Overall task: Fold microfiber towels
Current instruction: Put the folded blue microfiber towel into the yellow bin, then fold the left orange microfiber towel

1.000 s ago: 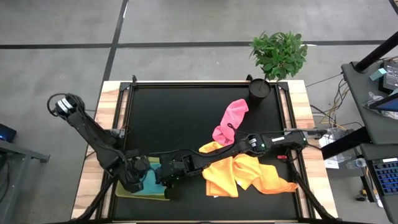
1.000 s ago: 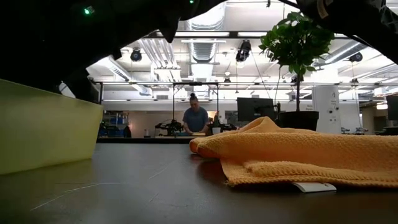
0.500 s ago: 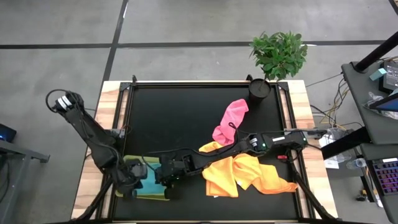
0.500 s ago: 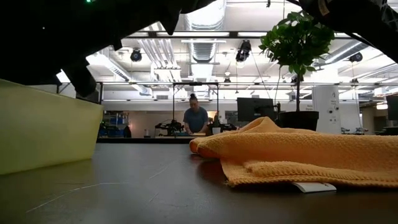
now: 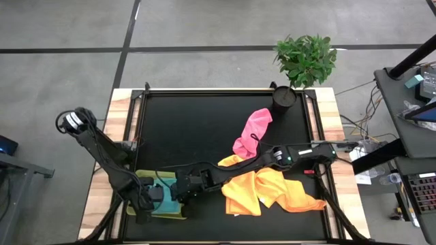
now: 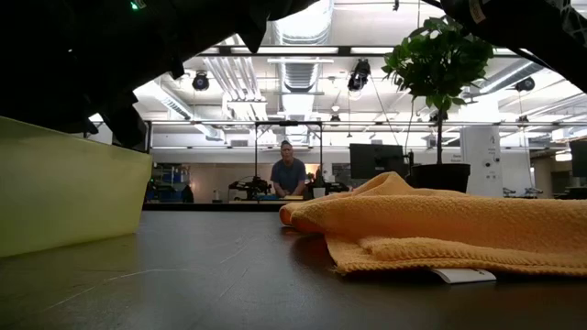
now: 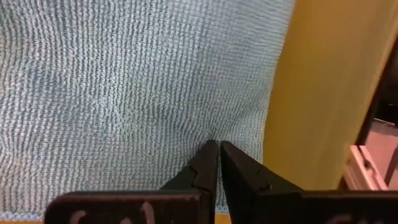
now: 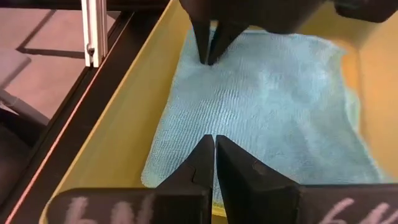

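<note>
Table (image 5: 204,129) fills the middle of the high view, black-topped with wooden side rails. Orange towel (image 5: 272,192) sprawls lower right of centre, crumpled, and it bulks up on the right in the low view too. Pink towel (image 5: 252,133) lies rumpled just above it, right of centre. Potted plant (image 5: 305,60) stands at the upper right corner of the table. Down in the lower left sits the lime-green tray (image 5: 139,178), and inside it lies the light blue towel (image 5: 165,203), flat on the tray floor. Both arms crowd over that tray! Left claw (image 7: 218,145) is clenched, tips pressed together, right down on the blue weave near the tray wall. Right claw (image 8: 214,140) is clenched as well, fingers shut tight, poised over the same blue towel from the opposite side, grasping nothing. Far off in the low view, a person (image 6: 288,172) stands at a workbench.
</note>
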